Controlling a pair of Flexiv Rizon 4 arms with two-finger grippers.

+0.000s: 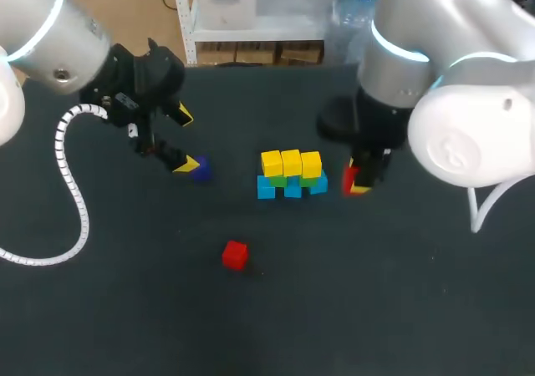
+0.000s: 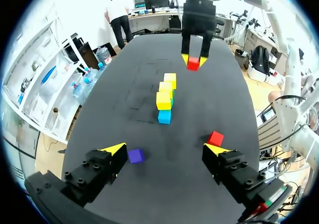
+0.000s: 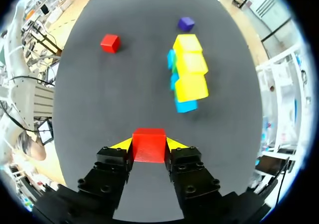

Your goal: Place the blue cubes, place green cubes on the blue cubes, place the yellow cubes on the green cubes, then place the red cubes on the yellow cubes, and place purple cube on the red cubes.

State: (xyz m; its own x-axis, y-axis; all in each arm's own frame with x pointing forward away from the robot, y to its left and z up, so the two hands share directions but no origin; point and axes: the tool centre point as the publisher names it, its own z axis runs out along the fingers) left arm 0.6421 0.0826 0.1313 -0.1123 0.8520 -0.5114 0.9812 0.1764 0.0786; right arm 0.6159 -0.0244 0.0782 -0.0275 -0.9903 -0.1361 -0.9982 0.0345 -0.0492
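- At the middle of the desk (image 1: pixel 376 297) stands a row three cubes wide: blue cubes (image 1: pixel 289 190) at the bottom, green cubes (image 1: pixel 277 180) in between, yellow cubes (image 1: pixel 290 162) on top.
- Just past the right end of that row, the right jaws are closed on a red cube (image 3: pixel 148 143), with a yellow tip pressed to each of two opposite faces.
- The left jaws stand wide apart and hold nothing. The purple cube (image 2: pixel 135 156) lies on the desk well below them, touching neither tip.
- A second red cube (image 1: pixel 235 255) lies loose on the desk, well apart from the row on its near side.
- Step in hand, as I judge it: the red layer. No red cube sits on the yellow ones yet, and the purple cube comes last.
- The next move calls for carrying the held cube above the yellow tops, bringing it over the nearest yellow cube with its edges squared to that cube, lowering it flat, and only then parting the jaws.
- A sideways brush on the way in could push the top layer off line.
- The held cube has no long axis of its own; it sits square in the jaws, one flat face turned toward the row.
- The row's long axis runs across the desk from one arm toward the other, its right end nearest the held cube.
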